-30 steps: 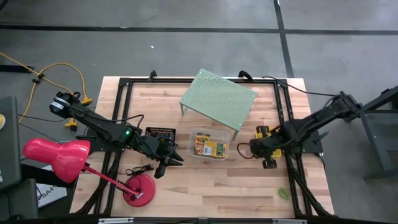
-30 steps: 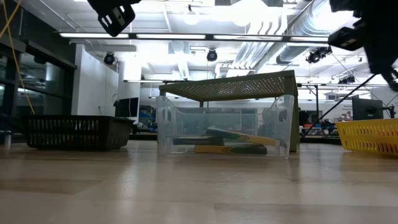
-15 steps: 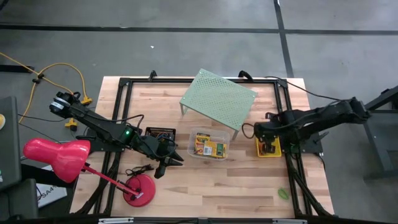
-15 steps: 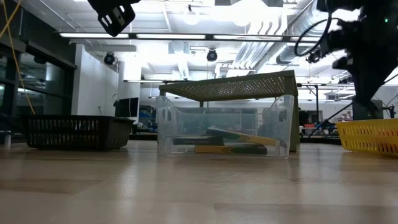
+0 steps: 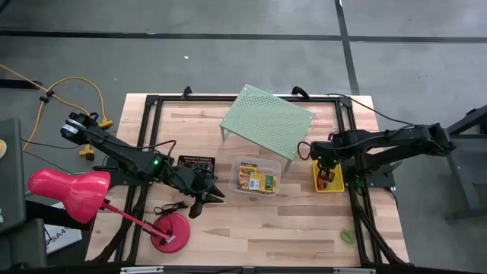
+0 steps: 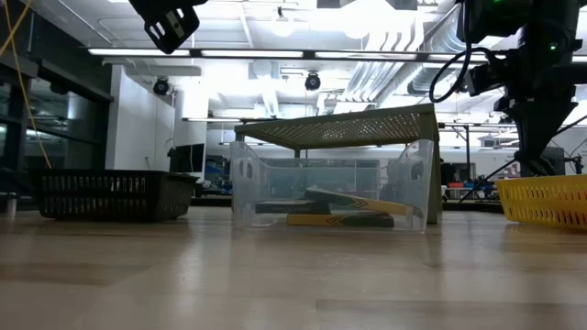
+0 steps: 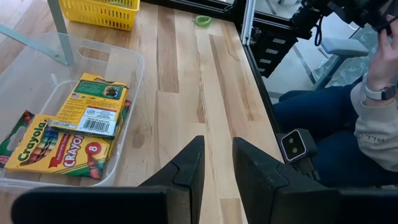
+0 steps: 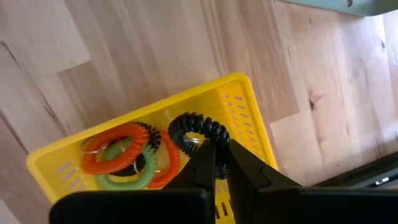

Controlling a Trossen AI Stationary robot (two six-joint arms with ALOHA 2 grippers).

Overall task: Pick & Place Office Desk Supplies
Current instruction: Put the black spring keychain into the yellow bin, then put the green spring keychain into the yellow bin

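right gripper (image 8: 216, 163), pinched shut on a black coil ring (image 8: 198, 132), hung over the yellow basket (image 8: 245, 118); placing step, release due next. left gripper (image 7: 216, 163) waited part-open, empty.

bare tabletop (image 5: 289, 221) lies open in front, while the green shelf (image 5: 266, 122) crowds clear tub (image 5: 256, 176) and yellow basket (image 5: 329, 181).

card box (image 7: 59, 152): "Crayola" in dark green letters, "CRAYONS" and a figure "8" on its face, lying in the clear tub (image 7: 134, 81) | second card box (image 7: 99, 102) on top: white barcode label, its small print unreadable | other views: no legible text
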